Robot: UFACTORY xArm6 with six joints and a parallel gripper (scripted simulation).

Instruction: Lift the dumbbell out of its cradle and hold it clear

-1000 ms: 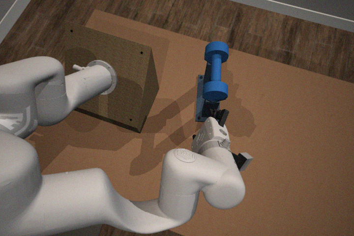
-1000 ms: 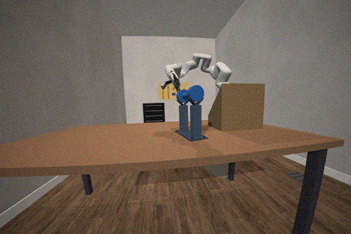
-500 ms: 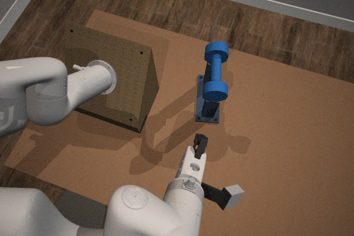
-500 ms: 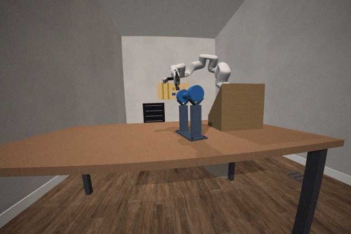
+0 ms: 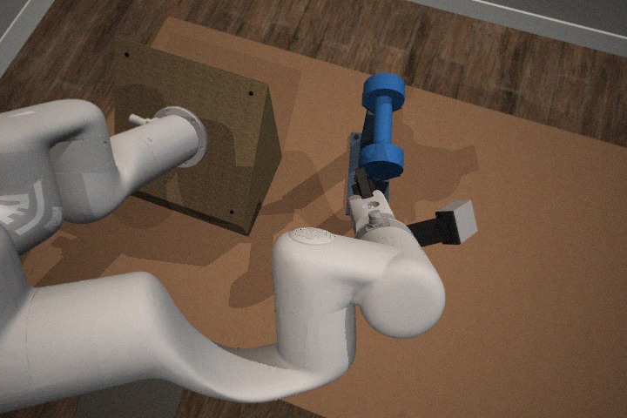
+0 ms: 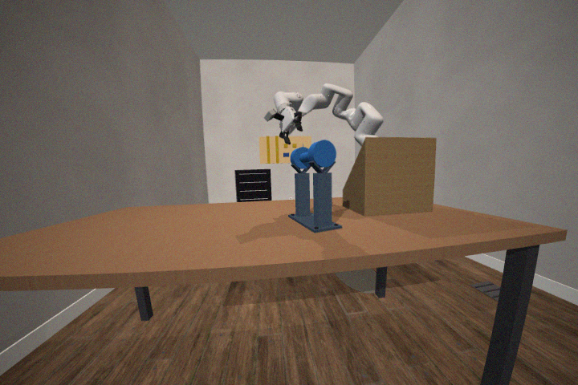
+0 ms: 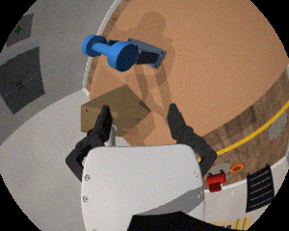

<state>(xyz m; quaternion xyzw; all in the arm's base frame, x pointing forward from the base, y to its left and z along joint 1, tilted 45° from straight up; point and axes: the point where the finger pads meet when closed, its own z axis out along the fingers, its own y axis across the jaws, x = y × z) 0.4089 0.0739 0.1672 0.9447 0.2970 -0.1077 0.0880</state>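
Observation:
The blue dumbbell [image 5: 382, 123] [image 6: 312, 155] [image 7: 113, 52] lies level in the V-tops of a dark blue cradle [image 5: 352, 162] [image 6: 321, 195] [image 7: 151, 54] on the table [image 5: 522, 221] [image 6: 162, 236] [image 7: 209, 45]. My gripper [image 5: 366, 185] [image 6: 291, 131] [image 7: 139, 111] is open and empty. It hangs in the air a little above the dumbbell and off one end, past the head that lies nearer the arm in the top view. It touches nothing. In the wrist view the dumbbell is small and well ahead of the fingers, up and to the left.
A tall brown box [image 5: 200, 132] [image 6: 394, 176] [image 7: 116, 106] carries the arm's base and stands beside the cradle. The arm's elbow [image 5: 398, 290] hangs over the table. A grey camera block [image 5: 460, 221] sticks out from the wrist.

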